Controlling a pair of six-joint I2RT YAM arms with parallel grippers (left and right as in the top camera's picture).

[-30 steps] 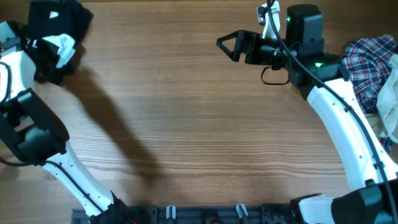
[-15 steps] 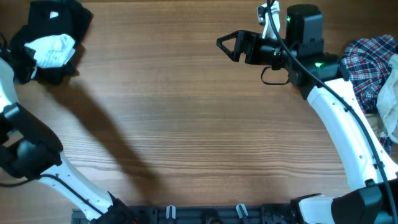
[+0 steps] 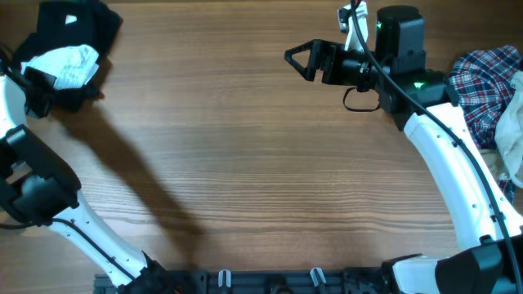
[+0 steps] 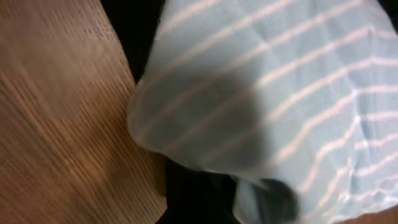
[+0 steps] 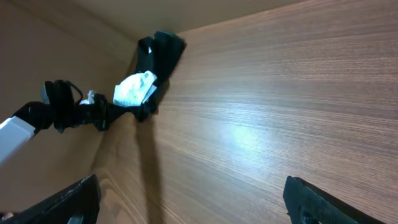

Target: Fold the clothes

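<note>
The clothes lie in two heaps. At the far left a small pale-blue striped garment [image 3: 64, 64] rests on black garments [image 3: 78, 24]; it fills the left wrist view [image 4: 280, 93]. My left gripper [image 3: 37, 82] is at its near-left edge, shut on the pale-blue cloth; its jaws are buried in fabric in the wrist view. From the right wrist camera, that gripper [image 5: 107, 116] reaches the pale garment [image 5: 134, 90] from the left. My right gripper [image 3: 296, 60] hovers open and empty over the far middle of the table, its fingertips [image 5: 68, 199] wide apart.
A red-blue-white plaid shirt [image 3: 484, 77] is heaped at the right edge beside pale cloth [image 3: 511, 122]. The right arm's base [image 3: 400, 37] stands at the near right. Bare wooden table [image 3: 245, 163] spans the space between the heaps.
The left arm has swung down and leftward, and the pale-blue garment has shifted slightly left on the black heap. The right arm has not moved.
</note>
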